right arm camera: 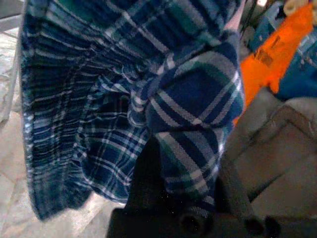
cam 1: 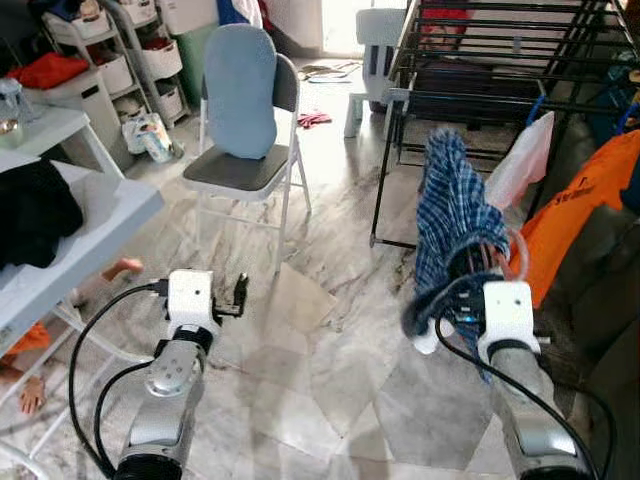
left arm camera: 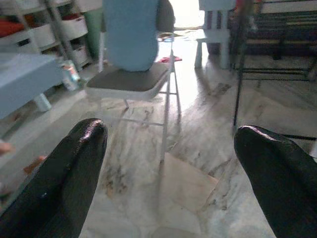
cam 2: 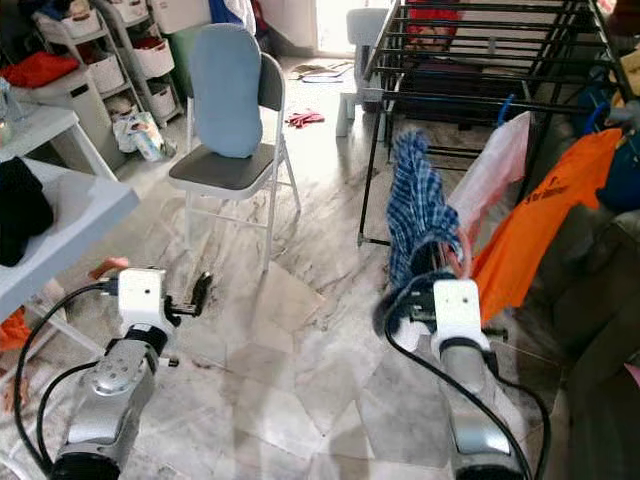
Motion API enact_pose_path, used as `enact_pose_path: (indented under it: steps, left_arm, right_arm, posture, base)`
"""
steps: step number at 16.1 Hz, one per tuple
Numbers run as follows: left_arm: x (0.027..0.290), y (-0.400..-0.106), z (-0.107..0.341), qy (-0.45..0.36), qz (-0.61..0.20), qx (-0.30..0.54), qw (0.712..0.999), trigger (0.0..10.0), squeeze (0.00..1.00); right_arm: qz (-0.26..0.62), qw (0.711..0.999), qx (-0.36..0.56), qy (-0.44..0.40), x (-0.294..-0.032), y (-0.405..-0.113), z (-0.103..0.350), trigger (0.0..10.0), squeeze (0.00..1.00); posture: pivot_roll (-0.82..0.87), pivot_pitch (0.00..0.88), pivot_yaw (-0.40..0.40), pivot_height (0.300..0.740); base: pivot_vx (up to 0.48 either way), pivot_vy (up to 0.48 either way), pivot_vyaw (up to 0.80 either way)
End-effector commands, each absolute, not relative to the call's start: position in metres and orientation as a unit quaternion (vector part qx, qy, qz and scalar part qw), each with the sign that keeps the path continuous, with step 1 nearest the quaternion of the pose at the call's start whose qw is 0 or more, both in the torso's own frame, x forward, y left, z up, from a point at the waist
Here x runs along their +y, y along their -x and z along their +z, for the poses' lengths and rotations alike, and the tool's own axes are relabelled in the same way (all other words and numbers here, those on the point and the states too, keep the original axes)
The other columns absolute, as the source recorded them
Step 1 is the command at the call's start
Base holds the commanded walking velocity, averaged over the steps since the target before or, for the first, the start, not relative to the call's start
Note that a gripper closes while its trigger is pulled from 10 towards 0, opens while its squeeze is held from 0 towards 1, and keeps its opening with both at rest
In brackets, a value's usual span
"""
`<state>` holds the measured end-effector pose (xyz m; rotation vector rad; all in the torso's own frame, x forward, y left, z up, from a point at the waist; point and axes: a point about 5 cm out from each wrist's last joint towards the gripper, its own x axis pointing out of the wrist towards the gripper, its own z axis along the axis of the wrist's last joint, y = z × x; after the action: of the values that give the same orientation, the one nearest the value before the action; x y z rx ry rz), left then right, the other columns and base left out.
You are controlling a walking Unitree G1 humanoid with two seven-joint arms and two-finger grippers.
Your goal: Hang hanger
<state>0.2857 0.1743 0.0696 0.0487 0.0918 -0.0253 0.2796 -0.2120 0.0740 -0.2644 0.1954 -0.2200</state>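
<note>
Your right gripper [cam 1: 478,268] is clamped on the plaid shirt [cam 1: 452,205] — held up just before the black drying rack [cam 1: 500,60] — while your left gripper [cam 1: 240,293] hovers spread wide, holding nothing.

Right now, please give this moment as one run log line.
right gripper: shut on plaid shirt | left gripper: open, idle | drying rack: ahead
</note>
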Motion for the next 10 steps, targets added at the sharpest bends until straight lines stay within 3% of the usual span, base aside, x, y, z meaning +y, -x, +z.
enact_pose_path:
  steps: [1, 6, 10]
  left_arm:
    - [0.1812, -0.2837, 0.0683, -0.025, 0.002, 0.049, 0.998, 10.0, 0.00]
    - [0.1846, -0.2790, 0.0659, -0.005, 0.005, 0.051, 0.999, 10.0, 0.00]
    - [0.1871, -0.2820, 0.0684, -0.006, -0.007, 0.046, 0.999, 10.0, 0.00]
  right_arm:
    - [-0.101, 0.982, 0.082, 0.137, -0.2094, -0.2842, 0.0815, 10.0, 0.00]
    - [-0.103, 0.983, 0.093, 0.118, -0.2074, -0.2833, 0.0781, 10.0, 0.00]
    - [-0.100, 0.984, 0.095, 0.112, -0.2037, -0.2837, 0.0772, 10.0, 0.00]
  posture:
    - [-0.11, 0.000, 0.026, 0.740]
    - [-0.10, 0.000, 0.009, 0.740]
    - [-0.11, 0.000, 0.013, 0.740]
  base:
    - [0.000, 0.000, 0.00]
    - [0.000, 0.000, 0.00]
    - [0.350, 0.000, 0.00]
